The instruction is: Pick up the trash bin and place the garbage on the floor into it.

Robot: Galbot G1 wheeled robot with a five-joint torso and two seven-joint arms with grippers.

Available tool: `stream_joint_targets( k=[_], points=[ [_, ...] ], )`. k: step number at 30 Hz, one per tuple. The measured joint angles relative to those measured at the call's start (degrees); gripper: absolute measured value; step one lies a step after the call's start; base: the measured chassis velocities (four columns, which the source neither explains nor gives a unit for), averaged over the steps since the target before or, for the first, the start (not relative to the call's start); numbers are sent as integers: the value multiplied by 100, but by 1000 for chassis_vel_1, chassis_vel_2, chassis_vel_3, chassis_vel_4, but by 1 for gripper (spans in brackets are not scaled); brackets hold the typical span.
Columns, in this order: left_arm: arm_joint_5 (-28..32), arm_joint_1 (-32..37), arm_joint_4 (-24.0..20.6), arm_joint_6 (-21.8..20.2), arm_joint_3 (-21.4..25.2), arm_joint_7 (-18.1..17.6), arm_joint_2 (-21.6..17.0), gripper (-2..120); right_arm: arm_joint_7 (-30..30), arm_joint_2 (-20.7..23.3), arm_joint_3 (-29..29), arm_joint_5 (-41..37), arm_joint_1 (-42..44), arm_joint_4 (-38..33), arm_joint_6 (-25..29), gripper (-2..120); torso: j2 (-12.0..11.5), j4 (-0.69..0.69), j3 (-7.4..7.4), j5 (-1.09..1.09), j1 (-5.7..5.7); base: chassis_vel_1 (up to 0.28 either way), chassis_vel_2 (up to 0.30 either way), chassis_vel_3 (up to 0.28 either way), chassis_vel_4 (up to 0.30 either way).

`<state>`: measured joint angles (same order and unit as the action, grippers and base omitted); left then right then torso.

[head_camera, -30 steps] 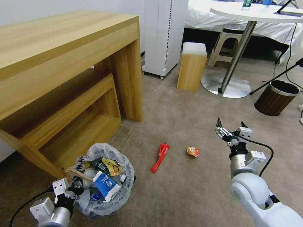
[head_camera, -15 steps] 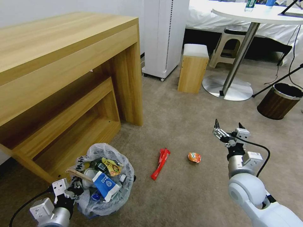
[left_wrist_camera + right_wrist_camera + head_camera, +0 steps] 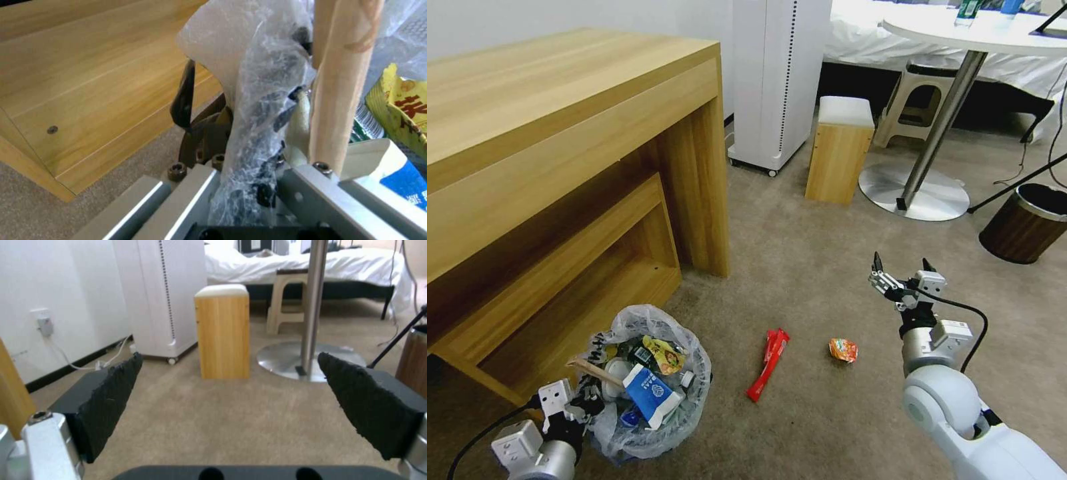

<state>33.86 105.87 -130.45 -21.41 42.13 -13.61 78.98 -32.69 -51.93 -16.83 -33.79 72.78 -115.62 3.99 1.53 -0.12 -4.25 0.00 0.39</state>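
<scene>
The trash bin (image 3: 647, 390) stands on the carpet beside the desk. Its clear bag holds a blue-white carton (image 3: 647, 392), a yellow wrapper (image 3: 664, 353) and a wooden stick (image 3: 590, 369). My left gripper (image 3: 585, 398) is shut on the bin's near rim. In the left wrist view the crinkled bag (image 3: 253, 100) is pinched in that gripper (image 3: 240, 140), with the stick (image 3: 342, 83) alongside. Garbage lies on the floor: a red wrapper (image 3: 768, 363) and a crumpled orange wrapper (image 3: 843, 349). My right gripper (image 3: 900, 275) (image 3: 229, 360) hangs open above the carpet, just right of and beyond the orange wrapper.
A wooden desk (image 3: 560, 133) with a low shelf stands to the left. Ahead are a white appliance (image 3: 777, 80), a small wooden stool (image 3: 839, 150) and a round table's metal foot (image 3: 917, 200). A brown wood-grain bin (image 3: 1027, 223) sits at far right.
The whole view has shifted: desk, stool and floor litter have slid lower and rightward in the picture as the camera moved. Both grippers keep their state, the left still holding the bin.
</scene>
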Motion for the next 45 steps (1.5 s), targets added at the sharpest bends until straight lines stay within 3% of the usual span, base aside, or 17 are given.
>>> stream_joint_targets(
  k=[6, 8, 9, 12, 18, 20, 22, 32, 45],
  points=[
    [-19, -1, 17, -1, -5, 0, 22, 0, -322, 58, 274, -925, -282, -174, -609, 100, 0, -2, 0, -1, 0, 0, 0, 0, 0],
    [-22, 3, 22, -2, 10, 0, 26, 0, -806, 78, 590, -2105, -772, -180, -1361, 100, 0, -1, 0, -1, 0, 0, 0, 0, 0],
    [-22, 3, 22, -2, 10, 0, 26, 0, -806, 78, 590, -2105, -772, -180, -1361, 100, 0, -1, 0, -1, 0, 0, 0, 0, 0],
    [-26, 16, 25, -2, 26, 0, 45, 0, -1216, 42, 998, -3065, -1382, 130, -1935, 100, 0, 1, 0, 0, 0, 0, 0, 0, 0],
    [-59, 15, 71, -2, 31, 0, 98, 0, -1449, -107, 1467, -3726, -1899, 516, -2428, 100, 0, 0, 0, -2, 0, 0, 0, 0, 0],
    [-94, 1, 108, 1, 28, -1, 153, 0, -1699, -352, 1758, -4172, -2241, 853, -2716, 100, 0, 0, 0, -1, 0, 0, 0, 0, 0],
    [-101, 0, 117, 1, 27, -1, 161, 0, -1729, -382, 1791, -4216, -2274, 888, -2731, 100, 0, -1, 0, -1, 0, 0, 0, 0, 0],
    [-239, -51, 233, 14, 1, 3, 377, 0, -1855, -1656, 2533, -4389, -2781, 2546, -2949, 100, 0, 1, 0, 1, 0, 0, 0, 0, 0],
    [-233, -88, 246, 31, 51, 4, 432, 0, -1610, -2157, 2939, -3885, -2731, 3590, -2827, 99, 0, -1, 1, -1, -1, 0, 0, 0, 0]
  ],
)
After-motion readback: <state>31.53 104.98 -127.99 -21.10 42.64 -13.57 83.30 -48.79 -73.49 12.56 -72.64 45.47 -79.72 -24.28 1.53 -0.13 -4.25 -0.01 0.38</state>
